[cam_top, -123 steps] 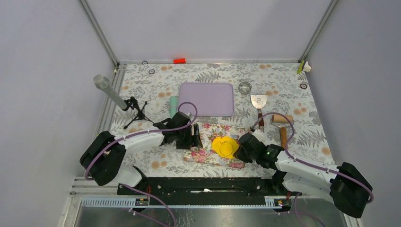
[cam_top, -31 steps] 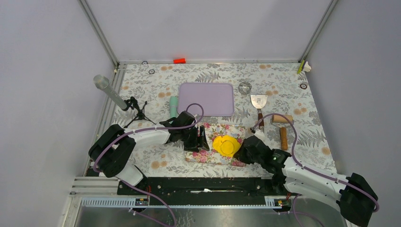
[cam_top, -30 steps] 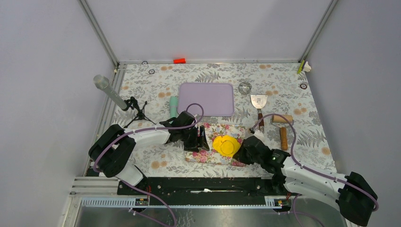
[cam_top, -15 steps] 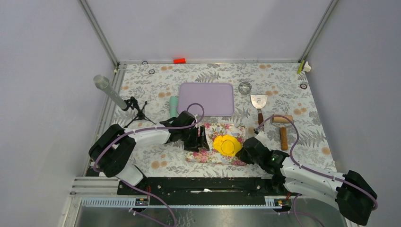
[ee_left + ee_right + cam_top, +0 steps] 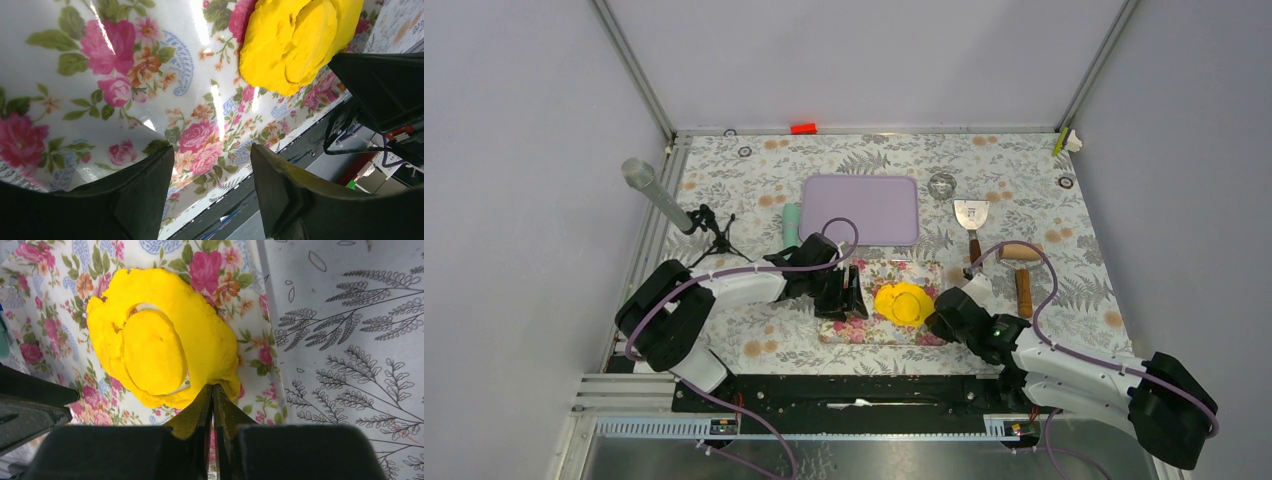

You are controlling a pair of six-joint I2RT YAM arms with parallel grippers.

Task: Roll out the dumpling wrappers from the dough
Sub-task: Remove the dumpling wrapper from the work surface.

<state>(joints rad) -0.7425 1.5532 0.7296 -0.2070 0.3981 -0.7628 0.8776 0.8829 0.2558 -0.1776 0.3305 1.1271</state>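
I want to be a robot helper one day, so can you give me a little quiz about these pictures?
1. True or false: the left claw is squeezing the dough.
2. The dough lies on: A purple tray, B floral mat, C metal scraper.
3. Fill in: the right claw pinches the dough's ____.
Key: 1 false, the left claw is open; 2 B; 3 edge.

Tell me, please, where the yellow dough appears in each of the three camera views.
Top external: the dough sits low centre, on the floral mat, between the two arms.
Left wrist: the dough is at upper right, on the mat.
Right wrist: the dough is centre-left.
Shared landmark: the floral mat.
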